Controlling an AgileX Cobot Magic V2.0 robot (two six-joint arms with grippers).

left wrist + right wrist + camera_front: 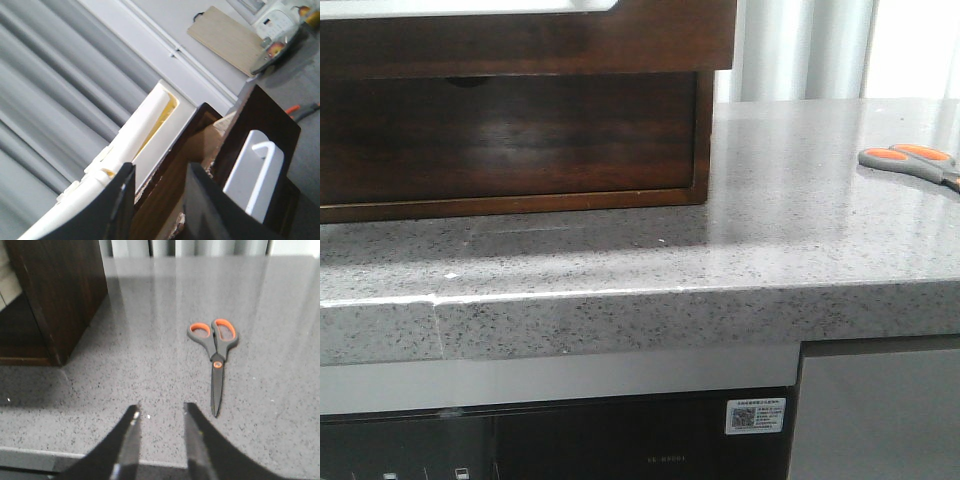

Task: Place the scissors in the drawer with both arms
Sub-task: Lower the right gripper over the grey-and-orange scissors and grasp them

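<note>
The scissors point(910, 160), grey with orange-lined loops, lie flat on the grey counter at the far right. In the right wrist view the scissors point(215, 347) lie with their blades pointing toward the counter's front edge. The drawer point(520, 45) is the upper one of the dark wooden cabinet, pulled out, with its pale inside at the top edge. My left gripper point(161, 167) is open and empty above the cabinet. My right gripper point(160, 410) is open and empty over the counter near its front edge. The scissors lie just beyond it, to one side. Neither arm shows in the front view.
Below the pulled-out drawer is a like drawer with a half-round notch point(470, 82), shut. The cabinet's side point(55, 295) stands left of the scissors. The counter's front edge point(640, 290) runs across. A wooden board point(225, 37) and an appliance point(280, 25) are behind.
</note>
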